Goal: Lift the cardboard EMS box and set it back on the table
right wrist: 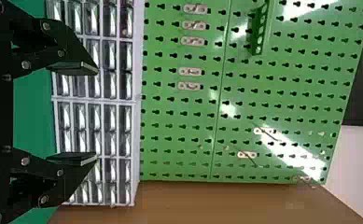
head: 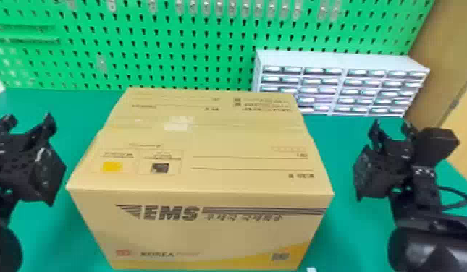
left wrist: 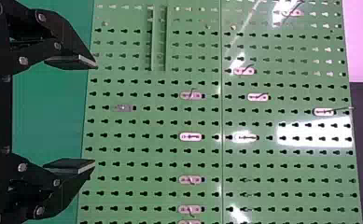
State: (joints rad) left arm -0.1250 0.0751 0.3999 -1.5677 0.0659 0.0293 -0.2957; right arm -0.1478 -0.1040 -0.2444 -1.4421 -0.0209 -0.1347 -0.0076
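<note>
The large brown cardboard EMS box (head: 214,144) is on the green table (head: 76,108), between the black left gripper (left wrist: 95,114) and the black right gripper (right wrist: 96,113). Both have their fingers wide apart, holding nothing. The box seems too broad for one gripper, so it probably needs pressing from both sides; if the pressure is uneven, it may tilt or slip. Its underside is hidden, and the head view cuts off the left arm (head: 2,246).
</note>
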